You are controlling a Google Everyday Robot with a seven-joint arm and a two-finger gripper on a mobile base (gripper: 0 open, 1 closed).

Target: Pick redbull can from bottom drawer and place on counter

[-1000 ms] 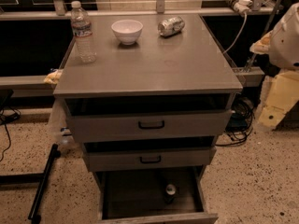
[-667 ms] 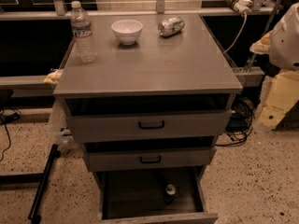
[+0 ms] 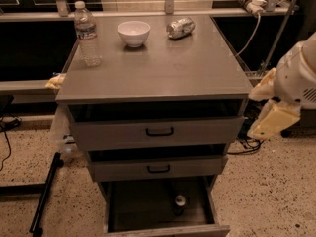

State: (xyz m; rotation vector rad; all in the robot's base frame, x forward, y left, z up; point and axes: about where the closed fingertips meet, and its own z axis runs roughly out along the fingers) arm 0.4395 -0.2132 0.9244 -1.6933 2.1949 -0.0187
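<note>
The redbull can (image 3: 180, 202) stands upright in the open bottom drawer (image 3: 123, 209), near its back right, with only its silver top and upper body showing in the dark interior. The counter (image 3: 158, 70) is the grey top of the cabinet. My gripper (image 3: 265, 113), with cream-coloured parts on a white arm, hangs to the right of the cabinet above the height of the counter, apart from the cabinet and far above the can.
On the counter stand a clear water bottle (image 3: 87, 33) at the back left and a white bowl (image 3: 134, 32). A plain silvery can (image 3: 180, 27) lies on its side at the back. Two upper drawers (image 3: 159, 131) stand slightly ajar. Cables run at the right rear.
My arm and gripper have moved down and a little to the left, closer to the cabinet's right side. Nothing on the counter or in the drawer has moved.
</note>
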